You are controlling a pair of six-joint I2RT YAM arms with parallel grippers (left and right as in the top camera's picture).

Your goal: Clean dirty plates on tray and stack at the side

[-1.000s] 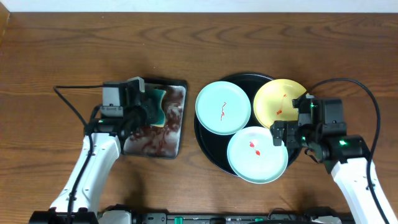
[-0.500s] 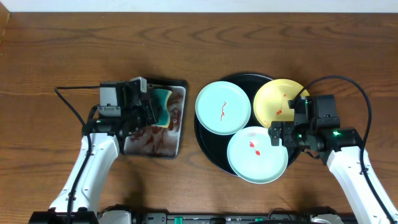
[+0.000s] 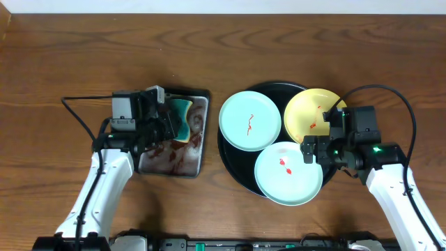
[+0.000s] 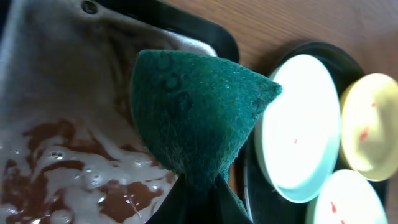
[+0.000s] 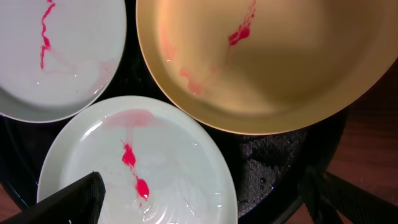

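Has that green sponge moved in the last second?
Yes, slightly. The green sponge, held by the left gripper, has shifted right over the metal tray, nearer the black tray.

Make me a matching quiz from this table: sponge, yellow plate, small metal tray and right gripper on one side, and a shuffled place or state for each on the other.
Column one:
1. sponge
2. yellow plate
3. small metal tray
4. right gripper

Column two:
A. open, holding nothing
B. on the black tray, smeared red
C. pinched in the left gripper
D. holds reddish-brown foamy liquid

Pairs: 1-C, 2-B, 3-D, 4-A
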